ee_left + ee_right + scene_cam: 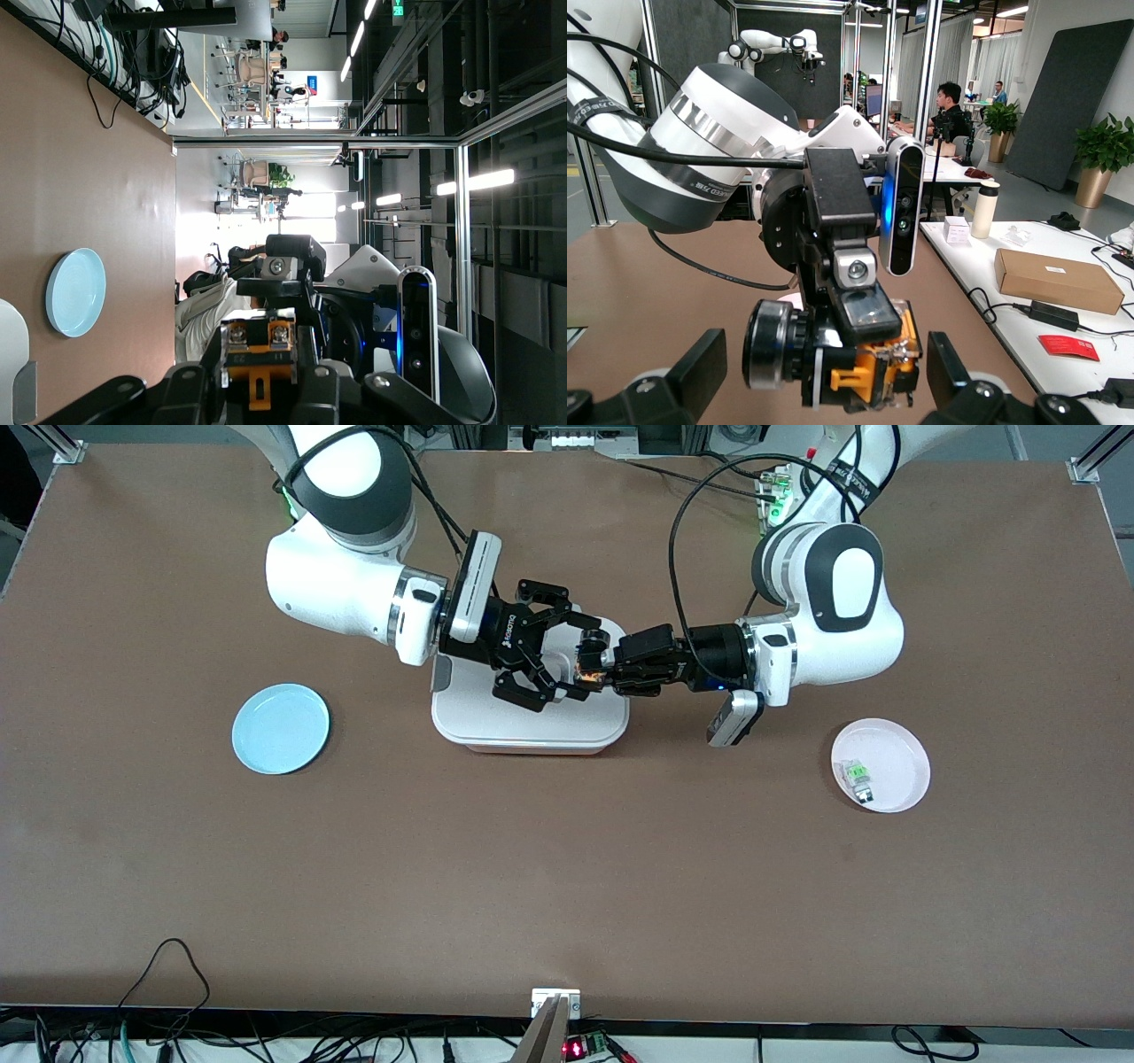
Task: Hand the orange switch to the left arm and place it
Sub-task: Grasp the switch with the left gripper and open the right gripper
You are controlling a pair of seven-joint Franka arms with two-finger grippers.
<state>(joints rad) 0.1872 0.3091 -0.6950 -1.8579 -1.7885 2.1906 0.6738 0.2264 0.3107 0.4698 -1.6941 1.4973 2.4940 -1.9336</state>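
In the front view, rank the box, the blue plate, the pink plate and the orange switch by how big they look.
1. The box, largest, though the arms cover part of it.
2. The blue plate and the pink plate: they look about alike, so I won't rank them.
3. The orange switch, by far the smallest, held over the box by the left hand.

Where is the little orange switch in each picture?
Front view: the orange switch is in the middle, up over the box, held by the left gripper, with the right gripper open around it.
Left wrist view: at the bottom centre, between the left gripper's fingers.
Right wrist view: at the bottom centre.
Shared landmark: the left gripper clamped on the switch shows in all three.
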